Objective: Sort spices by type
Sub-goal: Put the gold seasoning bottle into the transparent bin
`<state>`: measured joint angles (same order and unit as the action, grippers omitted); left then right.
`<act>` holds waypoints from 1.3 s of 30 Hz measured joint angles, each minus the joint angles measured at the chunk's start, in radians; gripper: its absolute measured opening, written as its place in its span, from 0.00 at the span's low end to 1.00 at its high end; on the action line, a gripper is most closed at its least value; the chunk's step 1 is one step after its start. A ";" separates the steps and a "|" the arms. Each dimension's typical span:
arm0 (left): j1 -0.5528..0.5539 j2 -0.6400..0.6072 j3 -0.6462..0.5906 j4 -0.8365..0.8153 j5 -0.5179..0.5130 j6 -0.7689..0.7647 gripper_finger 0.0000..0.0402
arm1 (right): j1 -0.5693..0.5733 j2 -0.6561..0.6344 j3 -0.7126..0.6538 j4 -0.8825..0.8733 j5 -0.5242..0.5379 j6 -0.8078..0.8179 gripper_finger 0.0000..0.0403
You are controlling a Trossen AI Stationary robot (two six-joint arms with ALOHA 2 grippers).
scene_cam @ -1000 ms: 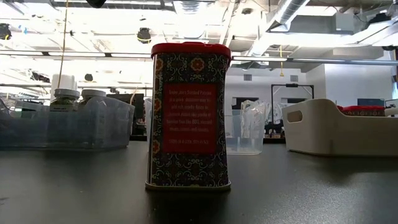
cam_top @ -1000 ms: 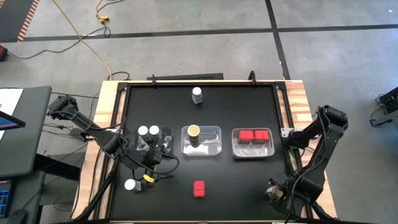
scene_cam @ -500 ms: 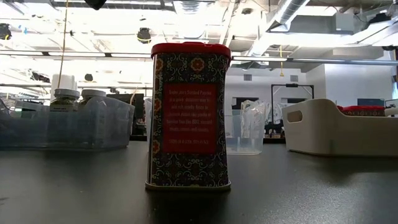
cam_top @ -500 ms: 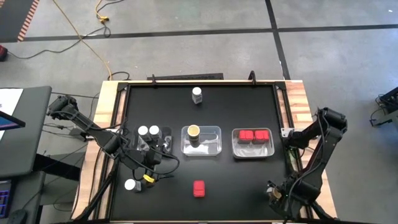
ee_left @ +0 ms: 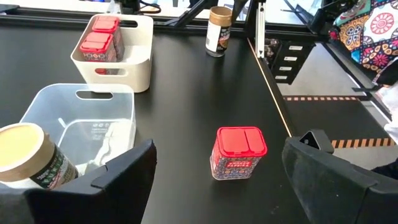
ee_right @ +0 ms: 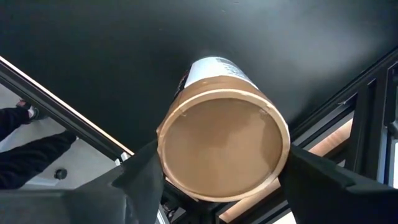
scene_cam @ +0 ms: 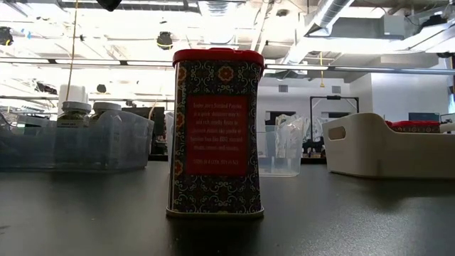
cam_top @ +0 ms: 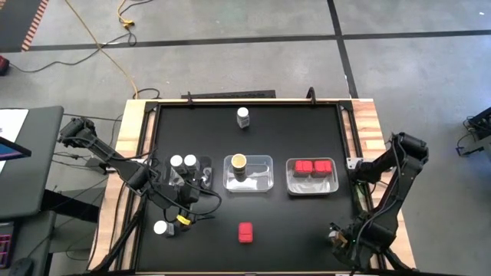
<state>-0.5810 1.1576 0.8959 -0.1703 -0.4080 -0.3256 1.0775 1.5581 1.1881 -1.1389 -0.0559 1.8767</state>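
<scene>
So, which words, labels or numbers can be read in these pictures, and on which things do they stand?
Red tin, low view: white text on the red panel, too small to read.
Same red tin, left wrist view: front label blurred, not readable.
Jar with tan top in the clear tray: dark label, not readable.
Jar between the right claw's fingers: white label, no readable words.
</scene>
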 joint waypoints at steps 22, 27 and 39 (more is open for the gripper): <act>-0.059 -0.189 0.000 -0.220 -0.076 -0.031 0.83 | -0.131 0.003 0.091 -0.026 0.020 -0.108 0.75; -0.060 -0.192 0.000 -0.226 -0.079 -0.028 0.83 | -0.232 0.002 0.213 -0.127 0.117 -0.275 0.73; -0.052 -0.205 -0.003 -0.245 -0.110 -0.044 0.83 | -0.592 0.001 0.441 -0.219 0.196 -0.866 0.73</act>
<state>-0.6335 0.9522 0.8928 -0.4149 -0.5183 -0.3701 0.4852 1.5596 1.6296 -1.3583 0.1406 1.0110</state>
